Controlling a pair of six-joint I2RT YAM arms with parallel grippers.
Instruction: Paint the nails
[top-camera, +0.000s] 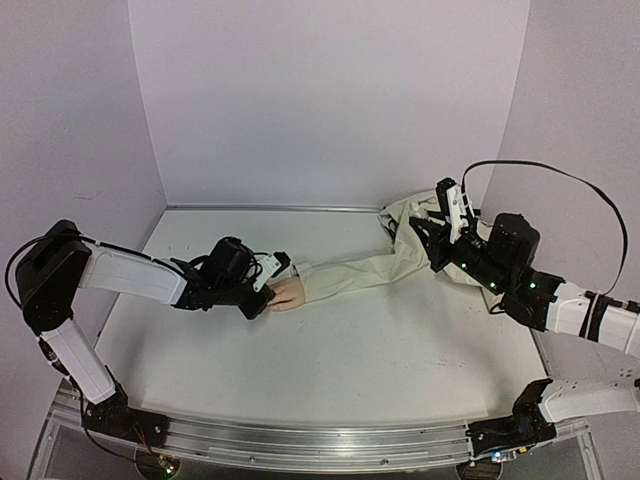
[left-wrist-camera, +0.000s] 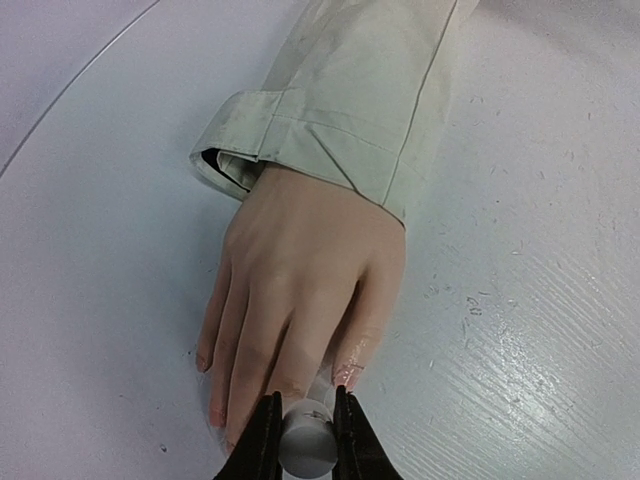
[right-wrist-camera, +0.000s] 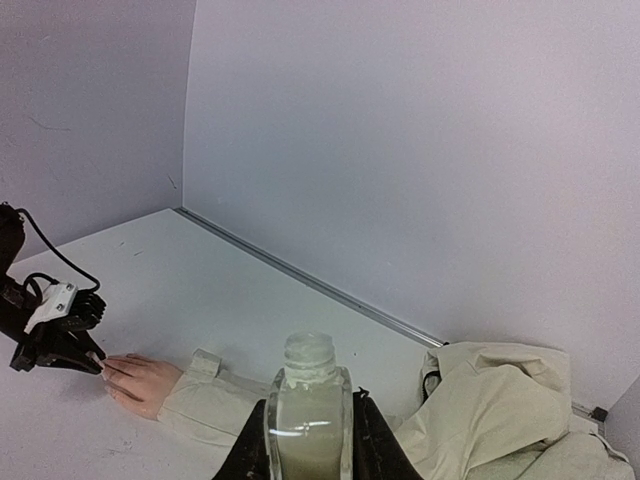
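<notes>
Beyond the sleeve (left-wrist-camera: 340, 110), nails (left-wrist-camera: 348, 373) seem faintly glossy.

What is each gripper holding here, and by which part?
Left gripper pinches a small white cylinder by its sides; right gripper clamps the open bottle around its body.

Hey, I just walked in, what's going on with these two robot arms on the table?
They are painting a fake hand's nails. The left gripper pinches a small white cap, likely the polish brush, right at the fingertips of the peach fake hand, which lies flat on the table and sticks out of a beige sleeve. One nail looks glossy. The right gripper holds the open bottle up, off to the side.
</notes>
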